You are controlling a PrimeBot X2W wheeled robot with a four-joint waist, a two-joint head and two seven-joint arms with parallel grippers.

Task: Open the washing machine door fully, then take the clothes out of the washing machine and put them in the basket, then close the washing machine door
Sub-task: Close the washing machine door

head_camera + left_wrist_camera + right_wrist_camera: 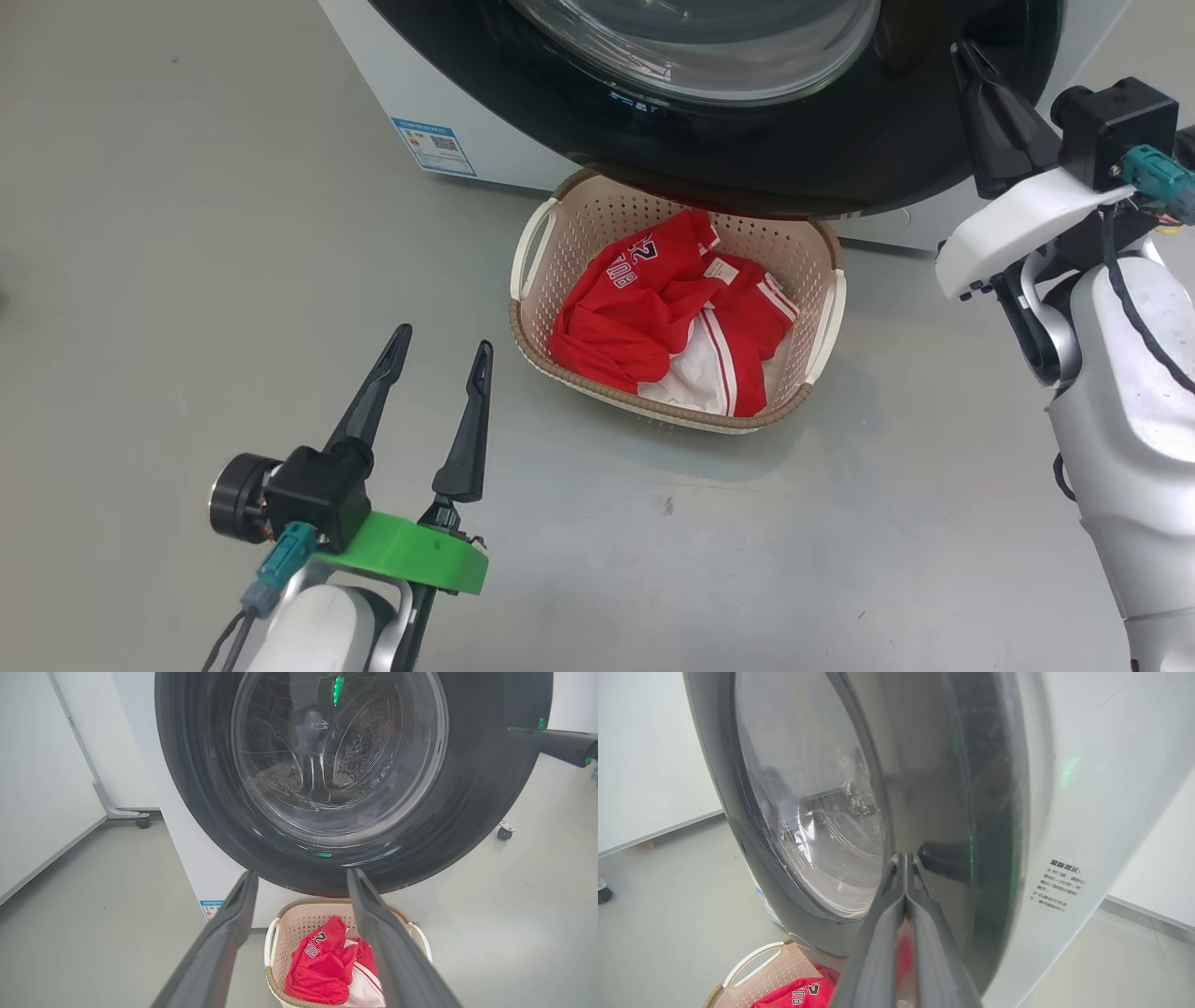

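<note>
You'll find the red-and-white sports clothes (635, 317) in the cream perforated basket (597, 219) below the glossy black-rimmed round door (196, 788), which seems shut. The right gripper (904, 858) is pressed together at its rim, and the left gripper (444, 337) is spread.

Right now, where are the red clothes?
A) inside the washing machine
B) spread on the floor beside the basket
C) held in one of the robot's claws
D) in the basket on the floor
D: the red clothes lie bunched inside the cream basket, which sits on the floor just in front of the washing machine.
</note>
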